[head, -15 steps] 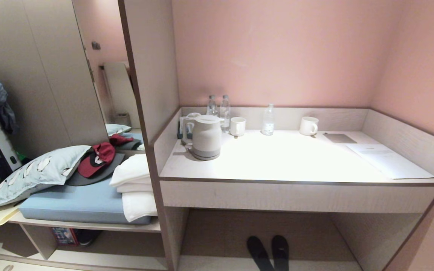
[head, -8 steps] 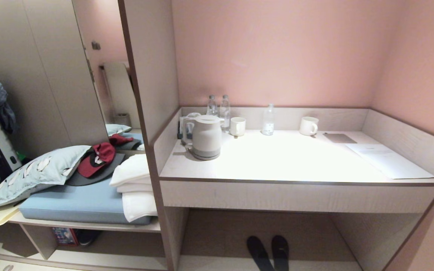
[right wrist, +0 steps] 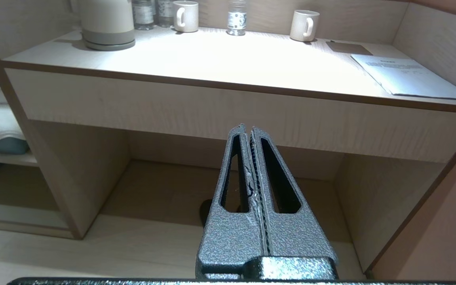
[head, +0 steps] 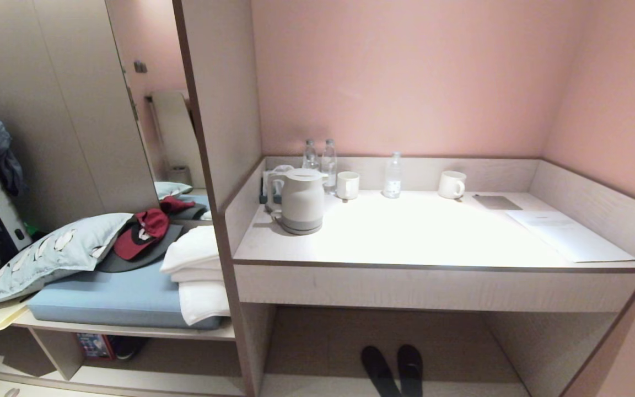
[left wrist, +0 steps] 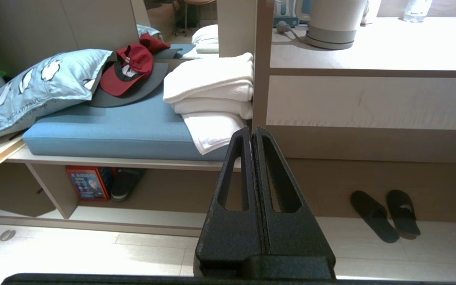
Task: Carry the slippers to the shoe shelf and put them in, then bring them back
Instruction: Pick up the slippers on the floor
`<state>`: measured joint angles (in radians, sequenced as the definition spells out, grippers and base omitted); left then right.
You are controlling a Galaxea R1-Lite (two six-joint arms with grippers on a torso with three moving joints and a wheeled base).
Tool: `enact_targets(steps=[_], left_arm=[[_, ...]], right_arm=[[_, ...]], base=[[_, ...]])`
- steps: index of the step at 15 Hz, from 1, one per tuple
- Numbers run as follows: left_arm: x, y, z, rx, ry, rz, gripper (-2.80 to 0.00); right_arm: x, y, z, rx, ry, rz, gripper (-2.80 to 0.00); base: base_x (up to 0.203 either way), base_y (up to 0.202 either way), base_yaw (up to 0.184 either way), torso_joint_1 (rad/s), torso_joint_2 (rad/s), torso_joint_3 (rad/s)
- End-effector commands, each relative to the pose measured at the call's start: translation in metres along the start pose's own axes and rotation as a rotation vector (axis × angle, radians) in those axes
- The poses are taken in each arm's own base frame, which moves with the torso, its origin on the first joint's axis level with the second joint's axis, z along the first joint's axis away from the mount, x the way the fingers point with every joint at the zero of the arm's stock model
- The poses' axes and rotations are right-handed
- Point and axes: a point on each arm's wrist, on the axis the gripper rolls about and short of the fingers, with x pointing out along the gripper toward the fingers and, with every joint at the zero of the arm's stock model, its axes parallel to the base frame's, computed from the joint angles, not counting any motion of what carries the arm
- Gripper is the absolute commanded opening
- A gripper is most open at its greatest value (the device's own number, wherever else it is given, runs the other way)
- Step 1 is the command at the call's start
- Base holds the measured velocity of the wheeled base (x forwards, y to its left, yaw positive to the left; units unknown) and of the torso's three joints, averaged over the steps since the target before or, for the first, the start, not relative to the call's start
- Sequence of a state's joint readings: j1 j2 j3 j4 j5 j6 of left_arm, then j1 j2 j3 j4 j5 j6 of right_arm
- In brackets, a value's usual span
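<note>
A: Overall, what stands largest?

B: The bench [head: 439, 237], carrying a kettle [head: 299, 201] and mugs. To its left, low down, the shoe shelf [left wrist: 141, 215] sits under a blue cushion [head: 113, 295], split by an upright divider.

A: And the slippers?

B: The slippers [left wrist: 386, 215] lie side by side on the floor in the alcove under the bench, well apart from the shelf, toes inward; likely their starting place, untouched.

A: Grippers?

B: Left gripper [left wrist: 251, 132] and right gripper [right wrist: 247, 130] hang clear, jaws clenched on nothing. Pickup not yet begun, I judge.
</note>
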<state>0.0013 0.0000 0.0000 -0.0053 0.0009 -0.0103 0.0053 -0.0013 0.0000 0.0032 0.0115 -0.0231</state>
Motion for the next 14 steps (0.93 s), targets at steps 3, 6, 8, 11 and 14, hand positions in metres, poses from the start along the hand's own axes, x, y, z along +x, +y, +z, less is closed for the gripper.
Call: enact_targets(steps=[3,6,8,11,14], left_arm=[[0.0000,0.0000,0.0001,0.000,-0.001,0.001,-2.80],[0.0000,0.0000,0.0001,0.000,-0.001,0.001,-2.80],[0.0000,0.0000,0.0001,0.000,0.000,0.001,-2.80],[0.0000,0.0000,0.0001,0.000,-0.001,0.001,-2.80],[0.0000,0.0000,0.0001,0.000,-0.001,0.001,-2.80]], right_arm=[[0.0001,0.0000,0.0000,0.005,0.001,0.002,-2.80],[0.0001,0.0000,0.0000,0.006,0.001,0.000,-2.80],[0.0002,0.0000,0.0001,0.007,0.002,0.000,-2.80],[0.0001,-0.0001,0.0000,0.015,0.001,-0.003,-2.80],[0.0001,-0.0001,0.0000,0.015,0.001,-0.005,-2.80]], base=[[0.000,0.000,0.000,-0.008,0.02,0.014],[0.000,0.000,0.000,-0.173,0.40,0.211],[0.000,0.000,0.000,-0.214,0.50,0.286],[0.000,0.000,0.000,-0.212,0.51,0.296],[0.000,0.000,0.000,-0.208,0.51,0.300]])
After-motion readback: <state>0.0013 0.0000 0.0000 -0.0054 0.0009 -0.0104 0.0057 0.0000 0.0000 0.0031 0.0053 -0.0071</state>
